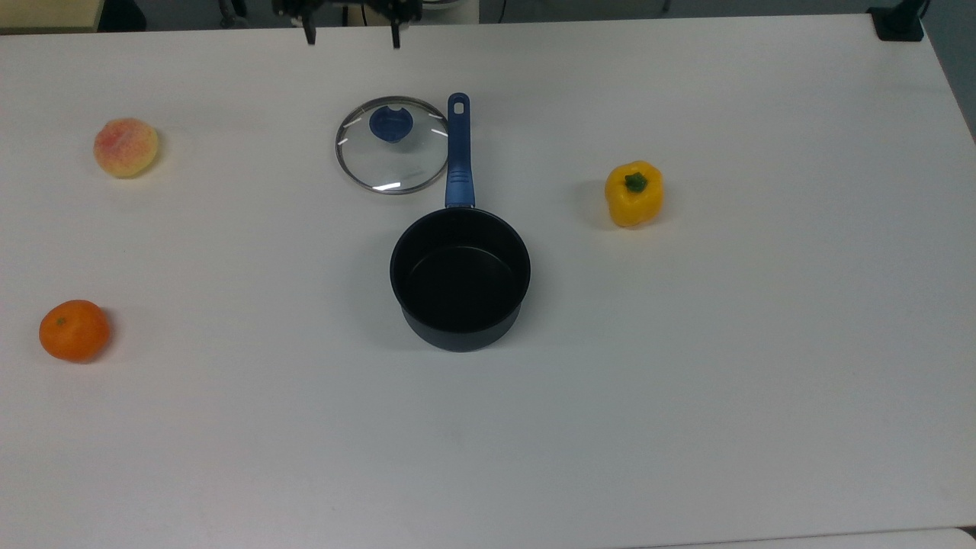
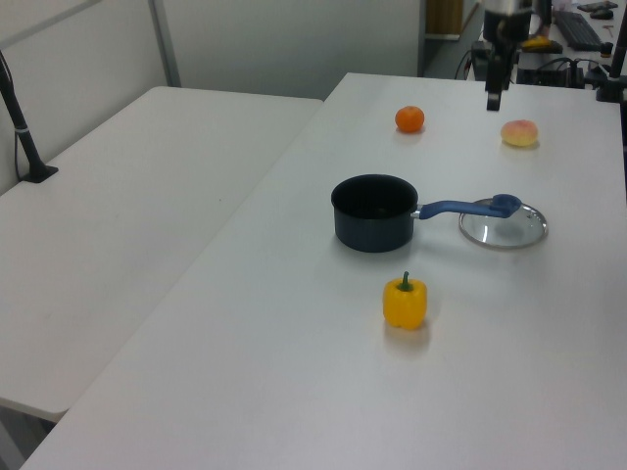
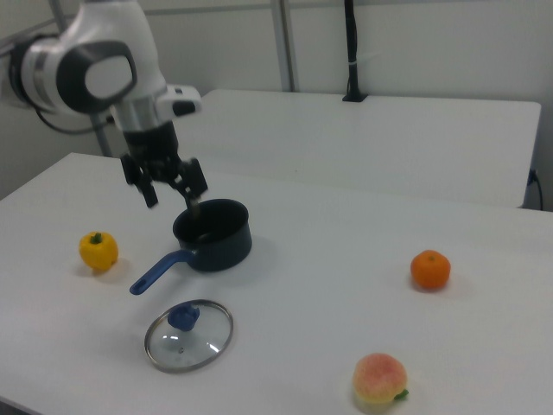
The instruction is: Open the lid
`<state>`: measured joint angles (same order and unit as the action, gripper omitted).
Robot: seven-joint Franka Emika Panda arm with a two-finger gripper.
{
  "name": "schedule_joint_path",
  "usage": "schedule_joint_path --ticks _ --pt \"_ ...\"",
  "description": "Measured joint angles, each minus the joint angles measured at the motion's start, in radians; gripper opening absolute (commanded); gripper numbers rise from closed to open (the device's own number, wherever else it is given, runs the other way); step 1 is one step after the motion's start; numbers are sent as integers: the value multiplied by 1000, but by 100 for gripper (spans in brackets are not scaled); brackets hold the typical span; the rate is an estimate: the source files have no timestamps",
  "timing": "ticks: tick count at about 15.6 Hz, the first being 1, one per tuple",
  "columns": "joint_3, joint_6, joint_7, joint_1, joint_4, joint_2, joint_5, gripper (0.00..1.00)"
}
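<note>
The lid (image 1: 391, 149), a clear glass disc with a metal rim and a blue knob (image 1: 390, 124), lies flat on the white table just to the top view's left of the saucepan handle (image 1: 458, 152). The dark blue saucepan (image 1: 460, 278) stands uncovered and empty. My gripper (image 1: 352, 36) hangs open at the top view's upper edge, high above the table and well clear of the lid, with nothing between its fingers. The right view has the gripper (image 3: 174, 201) in the air above the saucepan (image 3: 212, 233) and the lid (image 3: 188, 335) nearer the camera. In the left view, the gripper (image 2: 493, 100) hangs above the lid (image 2: 503, 227).
A peach (image 1: 126, 147) lies at the top view's left and an orange (image 1: 74, 330) at its lower left. A yellow bell pepper (image 1: 634, 193) stands to the top view's right of the saucepan. A second white table (image 2: 118, 215) adjoins this one.
</note>
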<state>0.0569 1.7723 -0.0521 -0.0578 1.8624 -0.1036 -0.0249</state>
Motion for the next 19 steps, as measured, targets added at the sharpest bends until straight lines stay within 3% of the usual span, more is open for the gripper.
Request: schedule_joint_path --ticks 4,6,9,12,19 --pt "-3 -100 41 0 -167 0 125 100" --pt "-21 -112 114 0 -188 1 140 100" --pt "-79 -112 209 -1 -190 15 140 100" --pt "-90 -98 215 -1 -190 38 117 100" --pt "-76 -7 -7 1 -192 80 35 100"
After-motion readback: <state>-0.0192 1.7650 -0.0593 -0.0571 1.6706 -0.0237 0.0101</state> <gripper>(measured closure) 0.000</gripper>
